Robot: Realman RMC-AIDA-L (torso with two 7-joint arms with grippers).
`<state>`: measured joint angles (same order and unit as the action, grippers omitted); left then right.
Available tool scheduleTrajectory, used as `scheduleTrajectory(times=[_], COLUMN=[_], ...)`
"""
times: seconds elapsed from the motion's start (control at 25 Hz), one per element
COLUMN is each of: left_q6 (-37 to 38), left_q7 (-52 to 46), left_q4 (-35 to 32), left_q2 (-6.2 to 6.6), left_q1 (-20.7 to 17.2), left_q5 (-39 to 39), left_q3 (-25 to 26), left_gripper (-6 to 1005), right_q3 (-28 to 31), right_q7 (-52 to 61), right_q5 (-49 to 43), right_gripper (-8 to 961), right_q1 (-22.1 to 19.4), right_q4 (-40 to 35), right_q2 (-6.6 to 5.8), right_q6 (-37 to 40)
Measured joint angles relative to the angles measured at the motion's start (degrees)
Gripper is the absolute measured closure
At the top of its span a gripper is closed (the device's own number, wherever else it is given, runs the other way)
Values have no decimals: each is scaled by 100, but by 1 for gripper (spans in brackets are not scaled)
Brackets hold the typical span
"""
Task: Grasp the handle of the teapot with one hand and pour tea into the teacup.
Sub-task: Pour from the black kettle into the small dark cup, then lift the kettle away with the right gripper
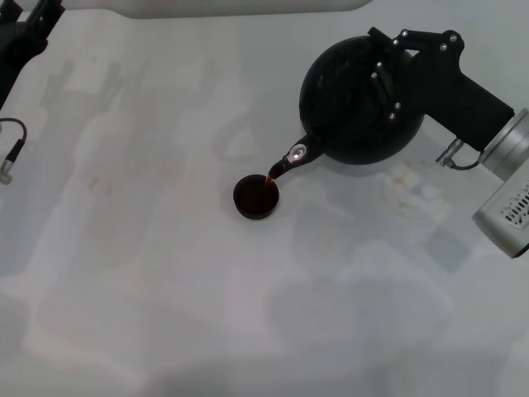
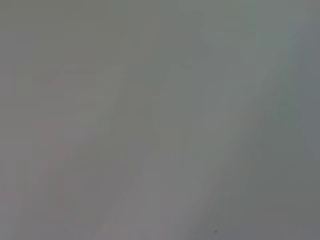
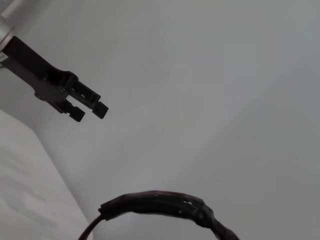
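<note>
While tilted, round matte teapot (image 1: 355, 103) pours — teacup (image 1: 255, 197).

Head view: thick black arched handle hidden behind the round matte-black teapot (image 1: 355, 103) and the right gripper (image 1: 413, 62); finger contact not visible. Left gripper (image 1: 25, 37) cut off by the top-left edge. Right wrist view: black wrapped hoop of the handle (image 3: 160, 205) runs out of the bottom edge. Left wrist view: only blurred pale grey surface (image 2: 160, 120), no detail discernible
</note>
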<state>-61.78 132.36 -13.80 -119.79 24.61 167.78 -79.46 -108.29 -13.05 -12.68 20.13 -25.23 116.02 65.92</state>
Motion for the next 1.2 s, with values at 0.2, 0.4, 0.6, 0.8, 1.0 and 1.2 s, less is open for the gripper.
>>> scheduleTrajectory(times=[0.2, 0.4, 0.6, 0.8, 1.0, 1.2], left_q6=[0, 0, 2, 6, 9, 9], left_q7=[0, 4, 14, 22, 20, 21], left_q4=[3, 9, 9, 9, 9, 16], left_q2=[0, 0, 0, 0, 0, 0], left_q1=[0, 0, 0, 0, 10, 18], left_q5=[0, 0, 0, 0, 0, 0], left_q3=[0, 1, 2, 10, 9, 9], left_gripper=[137, 138, 138, 138, 138, 138], right_q3=[0, 1, 1, 2, 47, 61], right_q7=[-3, 24, 547, 1717, 3068, 3864], right_q5=[45, 48, 55, 56, 56, 301], right_gripper=[843, 843, 844, 844, 844, 844], right_q1=[0, 0, -9, -9, -4, -4], right_q4=[5, 33, 60, 62, 24, 43], right_q2=[-1, 0, -3, -10, -25, -36], right_q6=[-1, 7, 43, 53, 58, 71])
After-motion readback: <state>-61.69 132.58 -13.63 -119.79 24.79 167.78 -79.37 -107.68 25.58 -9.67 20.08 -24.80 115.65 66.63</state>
